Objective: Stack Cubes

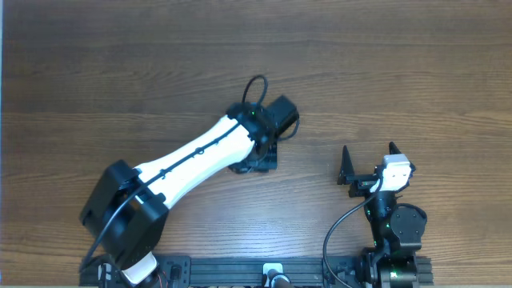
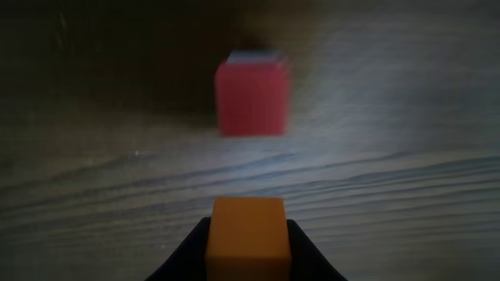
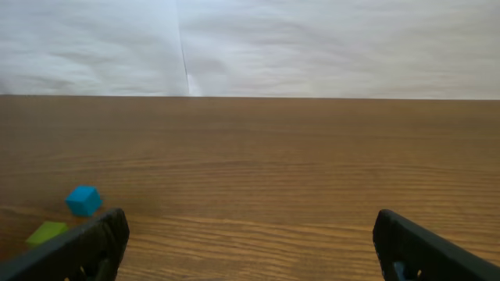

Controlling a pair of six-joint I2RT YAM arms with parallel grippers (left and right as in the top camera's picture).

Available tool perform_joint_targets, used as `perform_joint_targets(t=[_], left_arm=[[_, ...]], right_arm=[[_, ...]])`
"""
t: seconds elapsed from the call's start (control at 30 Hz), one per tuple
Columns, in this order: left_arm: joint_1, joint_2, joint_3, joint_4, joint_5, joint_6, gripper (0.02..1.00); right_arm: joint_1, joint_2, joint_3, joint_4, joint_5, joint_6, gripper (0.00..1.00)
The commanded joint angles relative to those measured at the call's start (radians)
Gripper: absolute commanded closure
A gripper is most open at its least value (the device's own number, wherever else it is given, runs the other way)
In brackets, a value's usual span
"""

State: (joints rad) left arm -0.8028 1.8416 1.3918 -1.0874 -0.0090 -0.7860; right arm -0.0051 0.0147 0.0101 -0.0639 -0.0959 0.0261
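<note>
- The left tool (image 2: 248,248) is clenched on an orange cube (image 2: 248,222), one finger on each side face; the cube seems to hang clear of the worktop (image 2: 406,179), though I cannot be sure.
- A red cube (image 2: 251,97) stands on another block just ahead of the held one, apart from it; a bluish strip shows along its far edge, and I cannot tell what that is.
- The step in hand, as I judge it, is bringing orange over red; centre the orange cube above the red top, square the faces, lower straight until it rests, then release gently and lift straight up; a sideways nudge would shove the red cube.
- The right tool (image 1: 370,164) rests near its base, fingers spread wide, grasping nothing; a blue cube (image 3: 83,200) and a green cube (image 3: 47,232) lie near each other on the worktop beyond it.
</note>
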Motion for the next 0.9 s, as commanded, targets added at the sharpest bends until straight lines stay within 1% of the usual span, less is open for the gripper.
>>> perform_joint_targets(t=[0.03, 0.43, 0.9], left_arm=[[0.027, -0.028, 0.089, -0.021, -0.019, 0.016, 0.978], [0.080, 0.031, 0.110, -0.005, -0.019, 0.046, 0.982], [0.083, 0.086, 0.121, 0.002, -0.019, 0.049, 0.980]], right_arm=[[0.006, -0.009, -0.005, -0.003, -0.008, 0.002, 0.009], [0.006, -0.009, -0.005, -0.003, -0.008, 0.002, 0.009], [0.006, -0.009, -0.005, -0.003, -0.008, 0.002, 0.009]])
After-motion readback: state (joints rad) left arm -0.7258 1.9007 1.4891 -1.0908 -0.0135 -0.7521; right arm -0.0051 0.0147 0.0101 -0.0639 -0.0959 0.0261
